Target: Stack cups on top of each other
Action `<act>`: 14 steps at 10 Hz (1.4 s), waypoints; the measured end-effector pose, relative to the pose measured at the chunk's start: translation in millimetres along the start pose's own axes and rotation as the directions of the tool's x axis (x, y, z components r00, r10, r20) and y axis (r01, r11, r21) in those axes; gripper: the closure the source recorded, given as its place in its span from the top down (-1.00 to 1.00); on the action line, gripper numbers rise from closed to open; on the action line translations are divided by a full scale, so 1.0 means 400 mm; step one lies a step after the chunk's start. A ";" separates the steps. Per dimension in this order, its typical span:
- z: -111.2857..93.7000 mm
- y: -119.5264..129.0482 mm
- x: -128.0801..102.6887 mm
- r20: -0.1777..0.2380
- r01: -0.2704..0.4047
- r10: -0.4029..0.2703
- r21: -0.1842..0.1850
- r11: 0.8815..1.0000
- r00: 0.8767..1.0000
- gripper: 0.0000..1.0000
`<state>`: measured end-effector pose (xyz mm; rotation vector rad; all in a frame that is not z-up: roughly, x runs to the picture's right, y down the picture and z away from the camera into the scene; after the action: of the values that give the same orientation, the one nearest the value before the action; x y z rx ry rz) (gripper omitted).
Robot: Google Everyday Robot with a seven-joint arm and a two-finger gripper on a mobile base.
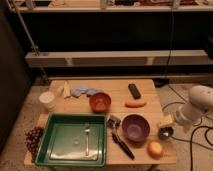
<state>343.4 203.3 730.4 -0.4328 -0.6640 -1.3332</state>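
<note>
my gripper [167, 124] at right table [150, 90] edge, by grey cup [165, 133] | grip: can't tell | white cup [47, 99] upright, mouth up, far left

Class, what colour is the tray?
The tray is green, camera view; hand at table's right edge.

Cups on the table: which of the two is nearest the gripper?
The small dark grey shiny metal cup at the right, beside the gripper; the plain white round cup stands far off at the left.
</note>
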 end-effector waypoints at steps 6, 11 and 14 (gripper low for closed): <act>0.008 -0.007 0.009 0.017 0.006 -0.006 -0.001 1.000 1.000 0.60; 0.023 -0.015 0.014 0.051 0.018 -0.018 -0.005 1.000 0.999 0.60; 0.023 -0.015 0.015 0.051 0.020 -0.019 -0.005 1.000 0.998 0.60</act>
<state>336.3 203.5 740.5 -0.4670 -0.7090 -1.3462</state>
